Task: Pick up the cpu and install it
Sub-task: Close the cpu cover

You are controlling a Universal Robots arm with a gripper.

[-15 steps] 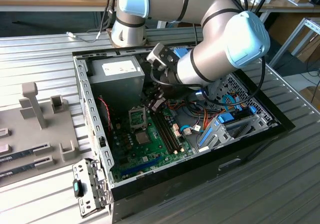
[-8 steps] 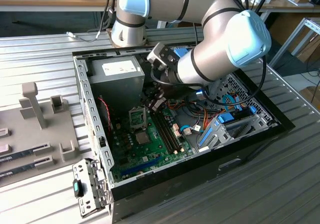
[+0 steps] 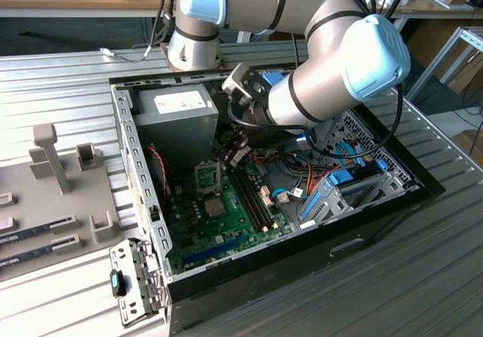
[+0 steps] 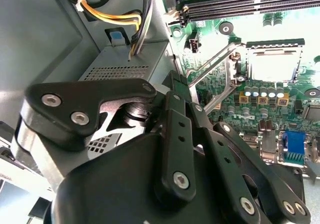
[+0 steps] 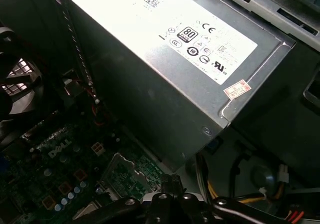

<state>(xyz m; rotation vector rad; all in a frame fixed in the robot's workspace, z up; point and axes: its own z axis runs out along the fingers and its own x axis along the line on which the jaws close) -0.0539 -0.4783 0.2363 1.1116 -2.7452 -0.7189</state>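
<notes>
In the second wrist view the gripper [image 4: 172, 91] linkage hides the fingertips; at 3 o'clock, glare washes out the socket [image 4: 274, 63], its contents unreadable.

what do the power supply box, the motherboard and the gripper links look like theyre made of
Power supply box: looks like sheet metal, dull silvery-grey, with folded edges, a soft sheen and stickers on top.
Motherboard: green circuit board, likely fibreglass laminate, glossy, studded with metal-topped capacitors.
Gripper links: matte black, bolted with silver screws; plastic or coated metal, the look leaves that open.
</notes>
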